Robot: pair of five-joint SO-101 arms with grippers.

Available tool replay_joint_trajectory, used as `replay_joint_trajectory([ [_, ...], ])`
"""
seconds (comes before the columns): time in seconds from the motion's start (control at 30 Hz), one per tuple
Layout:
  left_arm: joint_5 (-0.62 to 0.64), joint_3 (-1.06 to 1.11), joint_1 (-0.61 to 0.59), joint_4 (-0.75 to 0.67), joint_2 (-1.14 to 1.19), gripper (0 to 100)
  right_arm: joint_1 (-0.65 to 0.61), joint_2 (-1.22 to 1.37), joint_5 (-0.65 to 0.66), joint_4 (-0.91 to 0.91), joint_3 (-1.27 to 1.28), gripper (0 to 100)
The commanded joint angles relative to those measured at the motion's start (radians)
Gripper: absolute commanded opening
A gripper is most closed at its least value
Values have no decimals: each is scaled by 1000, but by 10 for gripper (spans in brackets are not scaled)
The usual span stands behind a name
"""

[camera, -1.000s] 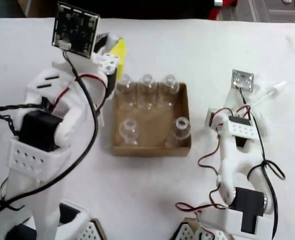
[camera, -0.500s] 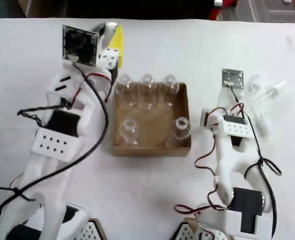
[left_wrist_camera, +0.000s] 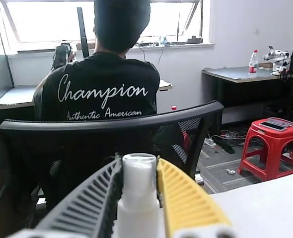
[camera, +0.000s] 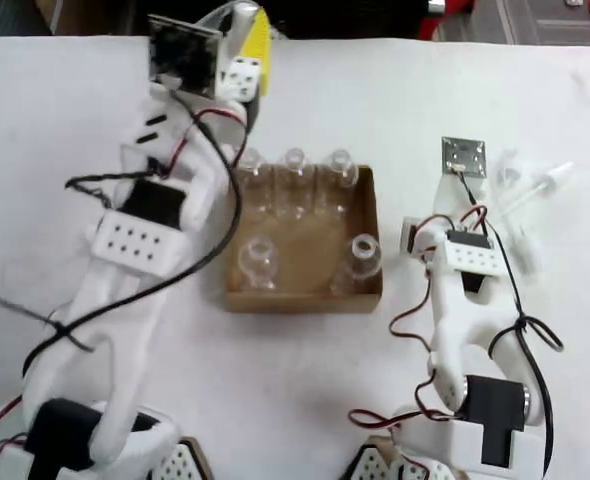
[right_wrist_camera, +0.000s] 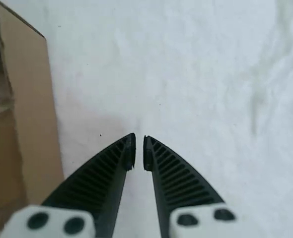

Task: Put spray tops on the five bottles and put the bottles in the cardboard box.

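**State at this step**

- The left end effector [left_wrist_camera: 139, 166] is closed on a white spray top [left_wrist_camera: 138, 191]. The top is clamped between the grey finger and the yellow finger, and its cap stands out at the fingertips.
- In the high view, this end effector sits beyond the far left corner of the cardboard box [camera: 371, 292]. It is raised off the surface [camera: 455, 90] and points out toward the room.
- The right end effector [right_wrist_camera: 139, 148] holds nothing. Its fingers are drawn together to a thin slit, and it hangs over the surface just beside the right wall of the box.
- Five clear bottles stand inside the box, all with open necks. Three stand along the far wall [camera: 250, 170] [camera: 295, 165] [camera: 339, 165] and two toward the near wall [camera: 256, 262] [camera: 363, 255].
- Loose spray tops [camera: 547, 183] lie on the surface to the right of the box.

**Step in hand (judged): seat the held spray top on a bottle**

1. Bring the left end effector back over the box and pitch the wrist down so the top's lower end faces the necks.
2. Select the far left bottle, which is nearest to the left end effector.
3. Centre the top over the neck before descending. The bottles look light and likely to tip if struck off-axis.
4. If the bottle rocks, steady it from the right side of the box with the right end effector.
5. Press straight down, and release only once the collar sits flush on the neck.
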Motion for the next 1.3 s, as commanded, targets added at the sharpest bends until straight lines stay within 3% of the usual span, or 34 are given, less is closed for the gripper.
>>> replay_joint_trajectory([
  [0.0, -75, -61, 35, -46, -8, 21, -2, -8, 12, -51, 3, 17],
  [0.17, -276, 0, 19, -18, -54, 21, -2, -10, 12, -122, 38, 19],
  [0.27, -199, 112, 27, -103, -119, 21, -2, -10, 12, -122, 38, 19],
  [0.4, -40, 270, 25, -327, -217, 21, -2, -10, 12, -125, 40, 19],
  [0.53, -35, 338, 5, -431, -246, 21, -2, -10, 12, -125, 40, 19],
  [0.93, -31, 333, -16, -442, -148, 21, -2, -10, 12, -127, 41, 19],
  [1.27, -35, 450, -8, -661, -127, 21, -2, -10, 12, -127, 41, 19],
])
